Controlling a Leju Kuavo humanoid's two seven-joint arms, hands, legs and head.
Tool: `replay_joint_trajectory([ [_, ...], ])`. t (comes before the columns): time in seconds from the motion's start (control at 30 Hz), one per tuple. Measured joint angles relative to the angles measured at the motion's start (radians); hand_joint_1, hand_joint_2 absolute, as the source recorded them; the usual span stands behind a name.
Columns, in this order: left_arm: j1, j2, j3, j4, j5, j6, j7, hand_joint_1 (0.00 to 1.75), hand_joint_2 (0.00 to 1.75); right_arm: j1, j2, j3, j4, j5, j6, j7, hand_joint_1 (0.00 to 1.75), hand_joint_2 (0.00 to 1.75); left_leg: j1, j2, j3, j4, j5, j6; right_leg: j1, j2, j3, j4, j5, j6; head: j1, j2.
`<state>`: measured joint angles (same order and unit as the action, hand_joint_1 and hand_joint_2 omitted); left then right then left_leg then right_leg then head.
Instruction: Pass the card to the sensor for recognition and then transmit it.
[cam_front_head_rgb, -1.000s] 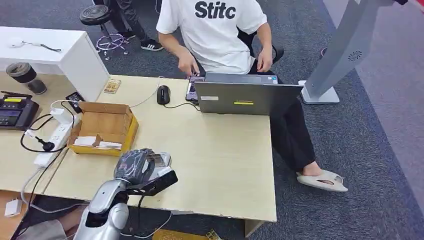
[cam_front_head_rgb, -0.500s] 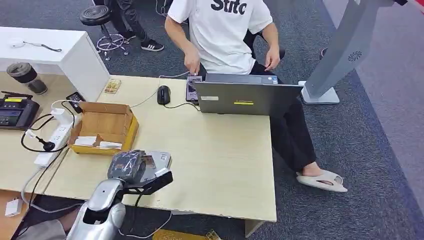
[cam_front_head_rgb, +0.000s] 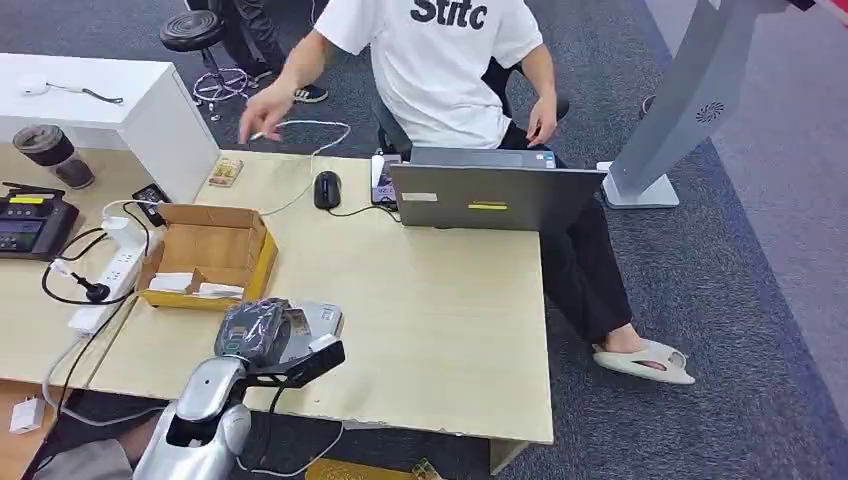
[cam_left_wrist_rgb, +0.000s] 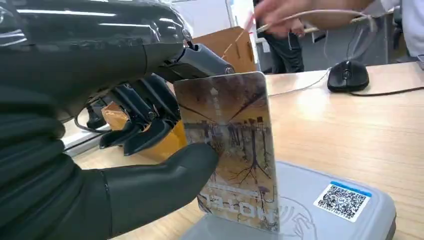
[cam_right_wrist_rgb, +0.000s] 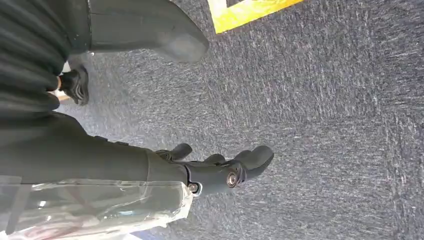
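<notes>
My left hand (cam_front_head_rgb: 255, 330) (cam_left_wrist_rgb: 125, 150) pinches a brown picture card (cam_left_wrist_rgb: 232, 150) between thumb and fingers. The card stands on edge with its lower end touching the grey sensor pad (cam_left_wrist_rgb: 320, 215), which carries a QR sticker (cam_left_wrist_rgb: 342, 200). In the head view the sensor (cam_front_head_rgb: 318, 322) lies near the table's front edge, partly under my hand, and the card (cam_front_head_rgb: 296, 324) peeks out beside the fingers. My right hand (cam_right_wrist_rgb: 220, 172) hangs over the grey carpet with fingers loosely apart and nothing in it.
An open cardboard box (cam_front_head_rgb: 205, 255) sits just behind the sensor. A power strip (cam_front_head_rgb: 110, 280), mouse (cam_front_head_rgb: 327, 189) and laptop (cam_front_head_rgb: 490, 190) share the table (cam_front_head_rgb: 450, 320). A person in a white shirt (cam_front_head_rgb: 440, 60) sits behind the laptop, one arm (cam_front_head_rgb: 285, 80) reaching out leftward with a cable.
My left hand lowered the card toward the sensor a second ago and is still moving. The person took a hand off the phone and swung an arm out to the left.
</notes>
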<state>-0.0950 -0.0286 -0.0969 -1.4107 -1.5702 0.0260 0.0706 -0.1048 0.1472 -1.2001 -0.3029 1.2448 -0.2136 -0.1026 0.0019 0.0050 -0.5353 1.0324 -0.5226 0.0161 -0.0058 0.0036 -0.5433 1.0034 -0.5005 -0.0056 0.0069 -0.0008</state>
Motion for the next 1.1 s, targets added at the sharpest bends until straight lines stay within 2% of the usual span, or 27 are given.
replay_joint_trajectory([
  [0.17, -0.027, 0.01, 0.0, -0.019, -0.001, 0.015, -0.006, 1.75, 1.75, 0.0, 0.0, 0.0, 0.0, 0.017, -0.005, 0.0, 0.0, 1.75, 0.0, 0.0, 0.0, 0.0, 0.0, 0.0, 0.0, 0.0, 0.0, 0.0, 0.0, 0.0, 0.0, 0.0],
  [0.43, -0.201, 0.05, 0.0, -0.097, -0.001, 0.005, 0.011, 1.75, 1.75, 0.0, 0.0, 0.003, 0.0, 0.061, -0.005, -0.002, 0.0, 1.75, 0.0, 0.0, 0.0, 0.0, 0.001, 0.0, 0.0, 0.0, 0.0, 0.0, 0.001, -0.001, 0.0, 0.0],
  [0.53, -0.24, 0.059, 0.0, -0.113, -0.001, 0.002, 0.012, 1.75, 1.75, 0.0, 0.0, 0.003, 0.0, 0.069, -0.005, -0.003, 0.0, 1.75, 0.0, -0.001, -0.001, 0.0, 0.001, 0.0, 0.0, 0.0, 0.0, 0.0, 0.001, -0.001, 0.0, 0.0],
  [0.87, -0.26, 0.076, 0.0, -0.128, -0.001, 0.008, 0.034, 1.75, 1.75, 0.0, 0.0, 0.008, 0.0, 0.072, -0.007, -0.006, 0.0, 1.75, 0.0, 0.0, -0.001, 0.0, 0.001, 0.0, 0.0, 0.0, -0.001, 0.0, 0.001, -0.001, 0.0, 0.0],
  [1.1, -0.302, 0.103, 0.01, -0.14, -0.001, 0.008, 0.039, 1.75, 1.75, 0.0, 0.0, 0.019, 0.001, 0.088, -0.021, -0.006, 0.0, 1.75, 0.0, 0.001, -0.001, 0.0, 0.001, 0.0, 0.0, 0.001, -0.001, 0.001, 0.001, -0.001, 0.0, 0.0],
])
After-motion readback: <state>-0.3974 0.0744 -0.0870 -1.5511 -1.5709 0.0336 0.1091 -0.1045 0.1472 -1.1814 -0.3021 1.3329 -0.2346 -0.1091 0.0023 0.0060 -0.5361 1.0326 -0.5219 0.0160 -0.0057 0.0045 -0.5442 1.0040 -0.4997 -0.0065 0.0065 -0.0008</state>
